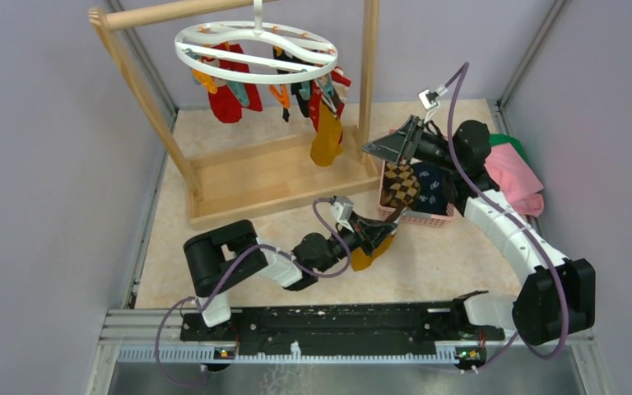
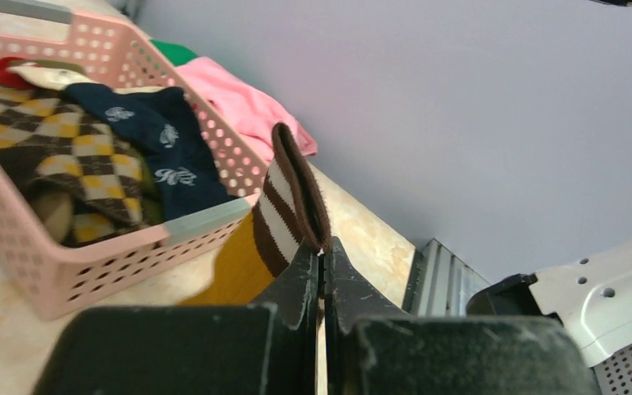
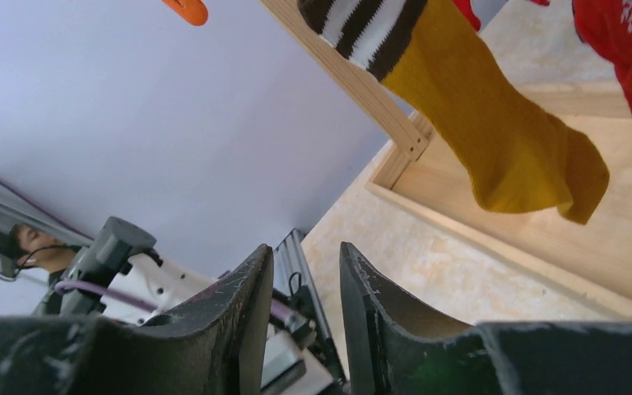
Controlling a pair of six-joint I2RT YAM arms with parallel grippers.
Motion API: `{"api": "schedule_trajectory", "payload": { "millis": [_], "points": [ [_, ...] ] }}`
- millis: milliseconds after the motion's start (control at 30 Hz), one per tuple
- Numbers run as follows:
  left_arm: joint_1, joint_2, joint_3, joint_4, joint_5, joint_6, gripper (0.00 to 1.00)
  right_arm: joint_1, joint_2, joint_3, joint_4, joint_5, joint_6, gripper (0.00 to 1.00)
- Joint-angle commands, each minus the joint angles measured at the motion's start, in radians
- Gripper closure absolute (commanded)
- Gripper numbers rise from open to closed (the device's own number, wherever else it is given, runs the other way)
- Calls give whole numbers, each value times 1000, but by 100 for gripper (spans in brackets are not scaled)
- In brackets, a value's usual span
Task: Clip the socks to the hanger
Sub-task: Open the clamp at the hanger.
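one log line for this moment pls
left pincer: shut on mustard sock, beside basket | right pincer: open, empty, raised near wooden rack | hanger: several socks clipped | basket: argyle sock, navy sock inside

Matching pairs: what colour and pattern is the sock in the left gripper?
Mustard sock with a brown-and-white striped cuff; clearest in the left wrist view.

The hanger (image 1: 255, 51) is showing plain white, and its clip (image 3: 185, 8) is glowing orange. The hanging sock (image 3: 502, 140) is showing mustard below a cuff banded in dark brown and white, while the red sock (image 1: 229, 99) is showing bright red. In the pink basket (image 2: 90, 263), the diamond sock (image 2: 66, 156) is displaying brown, yellow and cream argyle, and the navy sock (image 2: 160, 144) is carrying small pale emblems. The wall (image 2: 461, 99) is reading pale lilac, the rack (image 1: 280, 177) light wood
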Motion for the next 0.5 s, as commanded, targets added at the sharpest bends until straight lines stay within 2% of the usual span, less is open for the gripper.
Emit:
{"api": "schedule_trajectory", "payload": {
  "millis": [0, 100, 267, 367, 400, 433, 467],
  "points": [
    [-39, 54, 95, 330, -22, 28, 100, 29, -27, 25, 65, 119, -64, 64],
    [-41, 76, 111, 330, -6, 27, 100, 44, -28, 11, 84, 127, -100, 63],
    [-38, 83, 142, 331, 74, 38, 100, 83, -2, 53, -2, 121, -155, 60],
    [-33, 81, 149, 331, 115, 17, 100, 86, 5, 63, -5, 99, -130, 56],
    [-34, 77, 151, 330, 119, 19, 100, 87, 1, 63, -6, 102, -127, 48],
    [-34, 75, 150, 330, 123, 18, 100, 87, -9, 62, -15, 110, -130, 17],
    [-35, 74, 151, 330, 126, 19, 100, 86, -21, 61, -27, 116, -138, 3]
  ]
}}
